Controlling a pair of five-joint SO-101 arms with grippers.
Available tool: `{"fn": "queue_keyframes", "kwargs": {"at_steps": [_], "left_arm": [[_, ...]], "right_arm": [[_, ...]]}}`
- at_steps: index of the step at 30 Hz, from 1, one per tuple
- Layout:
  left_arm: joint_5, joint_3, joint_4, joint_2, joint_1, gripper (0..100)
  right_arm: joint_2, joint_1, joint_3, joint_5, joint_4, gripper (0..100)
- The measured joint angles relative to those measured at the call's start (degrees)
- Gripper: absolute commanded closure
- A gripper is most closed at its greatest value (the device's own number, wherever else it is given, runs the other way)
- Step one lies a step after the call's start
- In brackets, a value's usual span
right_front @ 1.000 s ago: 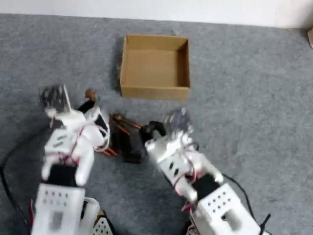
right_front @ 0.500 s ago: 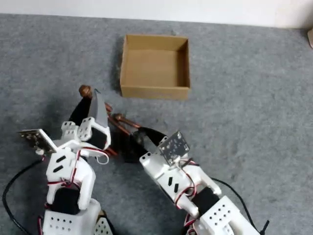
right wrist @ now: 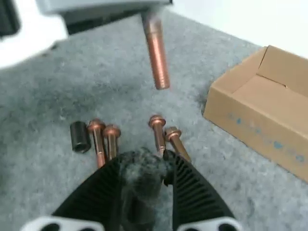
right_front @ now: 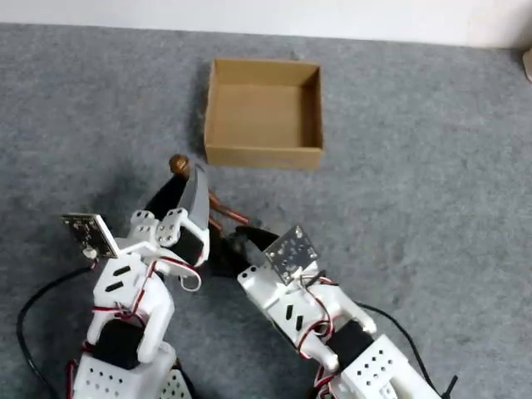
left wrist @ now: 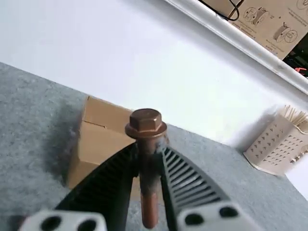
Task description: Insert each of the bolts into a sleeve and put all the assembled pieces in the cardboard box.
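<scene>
Left gripper point(left wrist: 147, 161) pinches a bolt point(left wrist: 146, 126) head-up, just lower left of the cardboard box point(right_front: 262, 155) in the high view; right gripper point(right wrist: 144, 161) clamps a dark sleeve point(right wrist: 139, 180) mid-frame. If they're off-axis, I reckon the bolt catches the sleeve's rim and twists loose.

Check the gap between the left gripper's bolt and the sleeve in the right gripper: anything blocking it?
Nothing visible blocks it. The bolt hangs thread-down from the left gripper, with open air between its tip and the sleeve in the right gripper. Loose bolts and a spare sleeve lie on the carpet beneath, off that line.
</scene>
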Motion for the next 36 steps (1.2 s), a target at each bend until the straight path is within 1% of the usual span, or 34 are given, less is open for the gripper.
{"fn": "queue_keyframes", "kwargs": {"at_steps": [2,6,8,13,26,29,36], "left_arm": [[0.1,-0.6,2.7,-0.2,2.2,100],[0.2,-3.6,10.6,-0.2,6.2,100],[0.2,-4.8,13.7,-0.2,7.6,100],[0.2,-5.0,14.8,-0.2,7.8,100],[0.3,-6.6,21.0,-0.2,7.8,100],[0.4,-6.6,21.1,-0.2,7.8,100],[0.3,-5.4,21.2,-0.2,7.8,100]], "right_arm": [[0.0,0.0,0.0,1.1,0.0,99.5],[0.0,0.0,0.0,6.3,0.0,99.5],[0.0,0.0,0.0,6.9,0.0,99.5],[0.0,0.0,0.0,7.3,0.0,99.5],[0.0,-0.1,0.0,7.7,0.0,99.5],[0.0,-0.1,0.0,7.7,0.0,99.5],[0.0,0.1,-2.8,7.7,8.6,99.5]]}}
